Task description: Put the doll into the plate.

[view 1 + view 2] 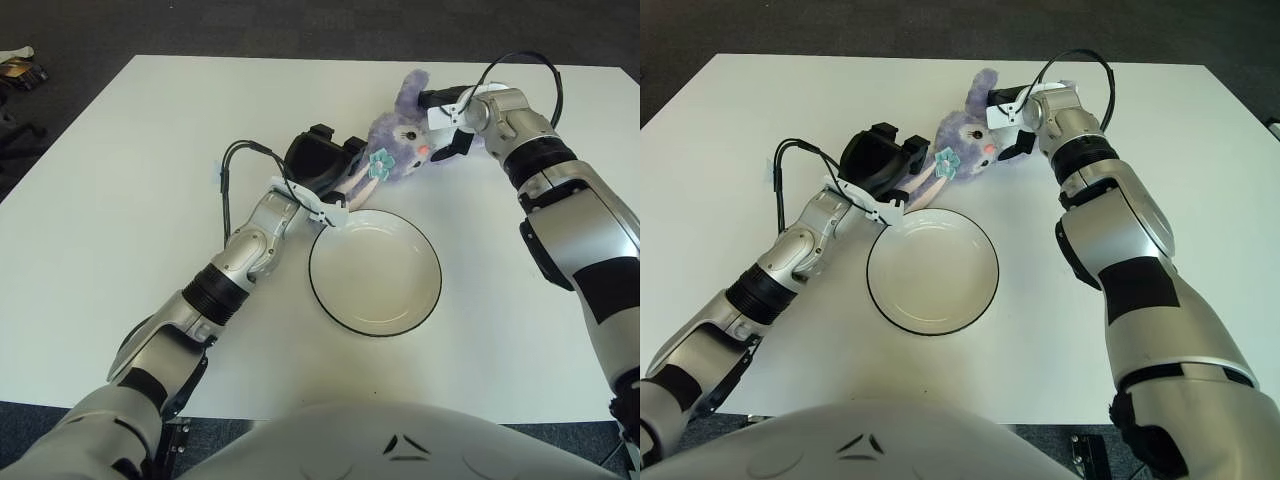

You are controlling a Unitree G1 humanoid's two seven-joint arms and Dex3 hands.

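**Doll held by its ears in the left hand, beyond the plate's far rim**

The white table [90,230] fills most of both views, with dark floor [250,25] past its far edge.

The plate [375,271], white with a thin dark rim, lies flat near the table's middle, and nothing is in it.

The doll [397,135] is a purple plush with long ears, a pale face and a teal flower at the base of its ears. It is at about 12 o'clock from the plate, beyond the far rim and not over the dish. Its long axis runs roughly from 8 o'clock to 2 o'clock: the long ears point toward 8 o'clock, the body toward 2 o'clock, one limb sticking up toward 12. The face is turned toward the right hand's side. Whether the body touches the table cannot be told.

The left hand [318,165] is at about 11 o'clock from the plate, just off its rim. Its dark fingers are curled around the doll's ears.

The right hand [446,122] is at about 1 o'clock from the plate, at the doll's body. Its fingers are still open, reaching for the body from the right side.
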